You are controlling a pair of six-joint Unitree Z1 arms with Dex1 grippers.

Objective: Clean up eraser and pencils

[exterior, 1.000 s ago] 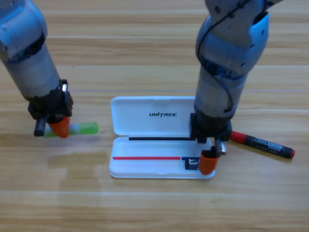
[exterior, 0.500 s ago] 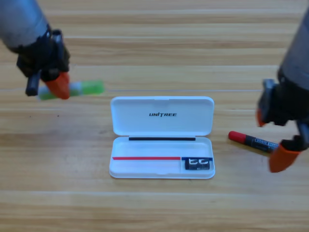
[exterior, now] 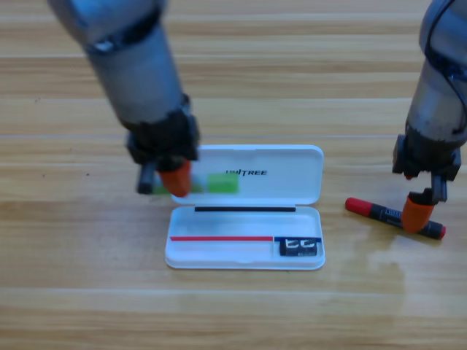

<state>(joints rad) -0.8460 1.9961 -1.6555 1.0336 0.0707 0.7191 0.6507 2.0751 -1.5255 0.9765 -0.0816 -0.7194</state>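
While left gripper [exterior: 174, 184] clamps green pencil [exterior: 219, 183] over case lid [exterior: 292, 164] — right gripper [exterior: 417, 211] unclear.

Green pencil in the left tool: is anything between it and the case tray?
Nothing visible blocks it. The left tool holds the green pencil over the open lid, just above the tray. The eraser lies only in the tray's right end. The right tool is at the marker.

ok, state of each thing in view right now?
white case: open, lid flat on the table
eraser: lying in the case's right end
green pencil: held by the left gripper over the lid
black marker: lying on the table, red cap on
right gripper: down at the marker
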